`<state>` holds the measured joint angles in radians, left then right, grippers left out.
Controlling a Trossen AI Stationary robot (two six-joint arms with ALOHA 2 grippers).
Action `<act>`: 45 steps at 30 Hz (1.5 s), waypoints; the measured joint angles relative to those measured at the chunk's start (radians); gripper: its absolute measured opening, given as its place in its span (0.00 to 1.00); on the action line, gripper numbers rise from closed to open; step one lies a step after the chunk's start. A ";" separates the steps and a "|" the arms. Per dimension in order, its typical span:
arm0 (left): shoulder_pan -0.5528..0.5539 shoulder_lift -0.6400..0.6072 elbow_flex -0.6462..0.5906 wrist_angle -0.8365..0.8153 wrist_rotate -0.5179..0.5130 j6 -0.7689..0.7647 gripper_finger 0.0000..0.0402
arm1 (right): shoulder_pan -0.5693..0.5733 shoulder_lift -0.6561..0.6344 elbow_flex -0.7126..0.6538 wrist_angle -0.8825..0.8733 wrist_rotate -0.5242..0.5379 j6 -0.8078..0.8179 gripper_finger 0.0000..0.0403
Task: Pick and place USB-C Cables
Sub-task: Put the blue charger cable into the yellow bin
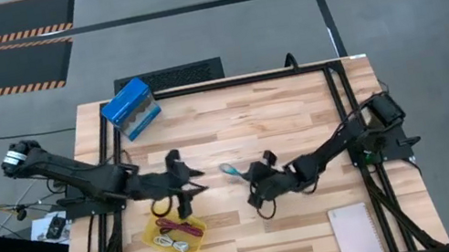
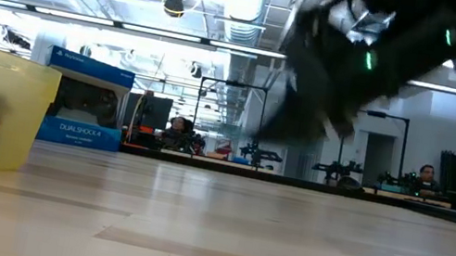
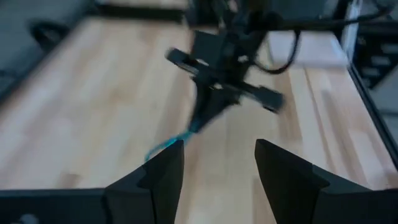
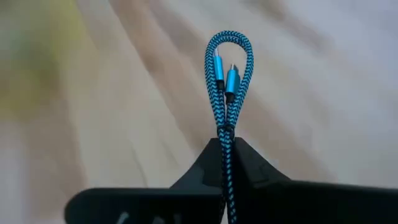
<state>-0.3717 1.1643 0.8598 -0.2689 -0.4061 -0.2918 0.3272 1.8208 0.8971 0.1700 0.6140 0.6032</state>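
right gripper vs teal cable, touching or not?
Touching. The right wrist view shows the teal cable pinched between the right gripper's closed fingers, its loop sticking out past the tips.

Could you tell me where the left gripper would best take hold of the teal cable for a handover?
Probably the free loop end of the teal cable, approached from the side opposite the right gripper, which pinches the bundle's other end, leaving the loop exposed. The left gripper is open.

Cables in yellow tray (image 1: pixel 191 243): one dark red, one white.
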 joint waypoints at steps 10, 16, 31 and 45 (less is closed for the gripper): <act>-0.061 -0.410 -0.358 0.423 -0.117 0.107 0.47 | -0.053 -0.156 0.001 0.513 -0.002 -0.489 0.04; -0.057 -0.559 -0.689 1.017 -0.051 0.142 0.47 | -0.101 -0.105 0.002 0.979 -0.290 -0.623 0.04; -0.057 -0.523 -0.789 1.263 0.011 0.141 0.47 | -0.180 0.232 0.273 1.269 -0.615 -0.504 0.05; -0.057 -0.388 -0.789 1.350 0.079 0.126 0.47 | -0.211 0.379 0.465 1.112 -0.694 -0.390 0.05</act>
<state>-0.4286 0.7763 0.0711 1.0810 -0.3267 -0.1660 0.1165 2.2003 1.3616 1.2817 -0.0803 0.2131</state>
